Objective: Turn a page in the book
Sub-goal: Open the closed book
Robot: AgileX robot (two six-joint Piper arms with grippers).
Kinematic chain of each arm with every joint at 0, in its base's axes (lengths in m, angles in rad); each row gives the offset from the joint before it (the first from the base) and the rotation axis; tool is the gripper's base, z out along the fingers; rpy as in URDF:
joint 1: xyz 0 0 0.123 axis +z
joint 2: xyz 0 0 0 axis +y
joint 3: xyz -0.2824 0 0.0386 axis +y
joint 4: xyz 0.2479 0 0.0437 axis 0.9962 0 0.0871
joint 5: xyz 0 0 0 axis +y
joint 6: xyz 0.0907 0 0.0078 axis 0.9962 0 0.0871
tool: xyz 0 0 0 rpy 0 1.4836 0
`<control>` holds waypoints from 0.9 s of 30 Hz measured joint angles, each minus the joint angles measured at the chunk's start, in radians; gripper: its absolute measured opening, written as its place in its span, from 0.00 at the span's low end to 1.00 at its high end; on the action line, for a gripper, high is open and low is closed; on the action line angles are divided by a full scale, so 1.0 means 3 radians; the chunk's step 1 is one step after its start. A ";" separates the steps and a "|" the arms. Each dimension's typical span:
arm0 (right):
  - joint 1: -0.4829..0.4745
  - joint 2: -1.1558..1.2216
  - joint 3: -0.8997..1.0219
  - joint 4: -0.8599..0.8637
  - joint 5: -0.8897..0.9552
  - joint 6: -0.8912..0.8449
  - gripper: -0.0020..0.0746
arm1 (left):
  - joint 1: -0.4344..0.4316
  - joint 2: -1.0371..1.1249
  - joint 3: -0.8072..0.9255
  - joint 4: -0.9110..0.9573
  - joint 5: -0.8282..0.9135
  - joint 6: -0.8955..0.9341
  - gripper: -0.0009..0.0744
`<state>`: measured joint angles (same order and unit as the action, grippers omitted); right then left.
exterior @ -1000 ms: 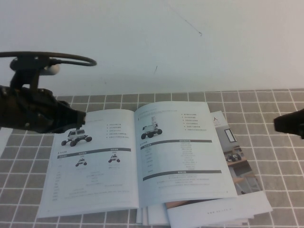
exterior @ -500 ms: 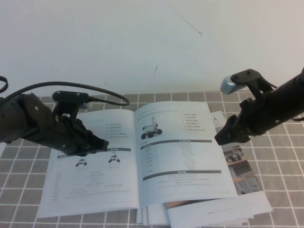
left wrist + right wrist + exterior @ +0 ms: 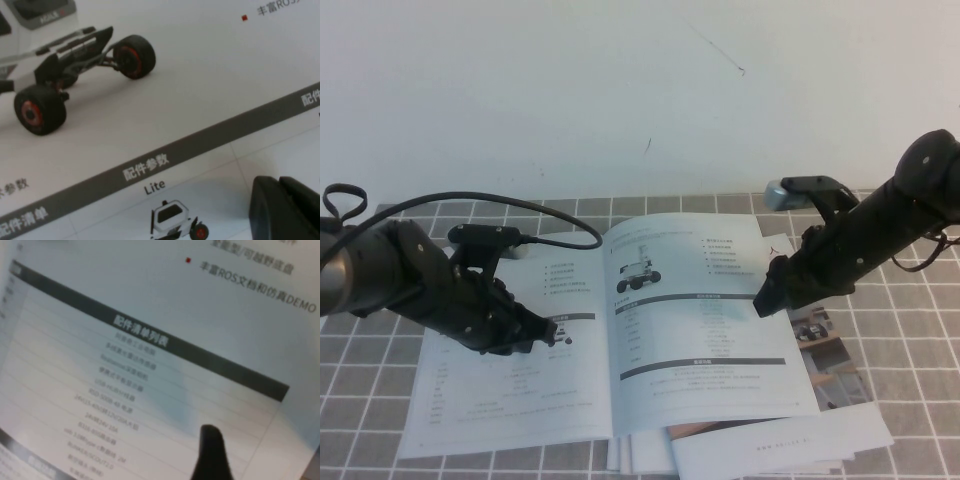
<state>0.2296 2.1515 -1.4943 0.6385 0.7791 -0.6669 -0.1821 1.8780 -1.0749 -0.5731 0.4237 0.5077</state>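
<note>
High view: the book [image 3: 610, 340] lies open on the tiled desk [image 3: 910, 350]. The left hand [image 3: 542, 335] sits low over the book's left leaf near the dark header bar; its fingers appear closed and hold nothing. The right hand [image 3: 766, 298] is at the outer edge of the page [image 3: 705, 320]; it is open; whether it is touching cannot be determined. A colour brochure [image 3: 820, 350] and loose sheets [image 3: 770, 450] protrude from under the book.
</note>
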 joint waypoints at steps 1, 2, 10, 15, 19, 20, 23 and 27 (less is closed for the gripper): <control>0.0000 0.0015 -0.0006 -0.0024 0.0018 0.0067 0.63 | 0.0000 0.0005 0.0000 0.0000 0.0000 -0.0014 0.01; 0.0000 0.0032 -0.0008 -0.0023 0.0043 0.0117 0.63 | 0.0000 0.0004 0.0000 0.0000 0.0000 -0.0038 0.01; 0.0000 0.0044 -0.0034 0.0032 0.0272 0.0233 0.63 | 0.0000 0.0006 0.0000 -0.0016 0.0000 -0.0083 0.01; 0.0000 0.0062 -0.0034 0.0295 0.0350 0.0159 0.63 | 0.0000 0.0006 0.0000 -0.0016 0.0000 -0.0083 0.01; 0.0000 0.0068 -0.0034 0.0434 0.0350 0.0102 0.63 | 0.0000 0.0006 0.0000 -0.0024 0.0000 -0.0083 0.01; 0.0000 0.0068 -0.0034 0.0441 0.0350 0.0095 0.63 | 0.0000 0.0006 0.0000 -0.0024 0.0000 -0.0083 0.01; 0.0000 0.0068 -0.0034 0.0421 0.0350 0.0083 0.63 | 0.0000 0.0006 0.0000 -0.0024 -0.0006 -0.0083 0.01; 0.0000 0.0068 -0.0086 0.0241 0.0336 0.0175 0.63 | 0.0000 0.0006 0.0000 -0.0029 -0.0013 -0.0083 0.01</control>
<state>0.2296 2.1717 -1.5201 0.7109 0.8799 -0.6145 -0.1821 1.8796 -1.0749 -0.5817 0.4199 0.4826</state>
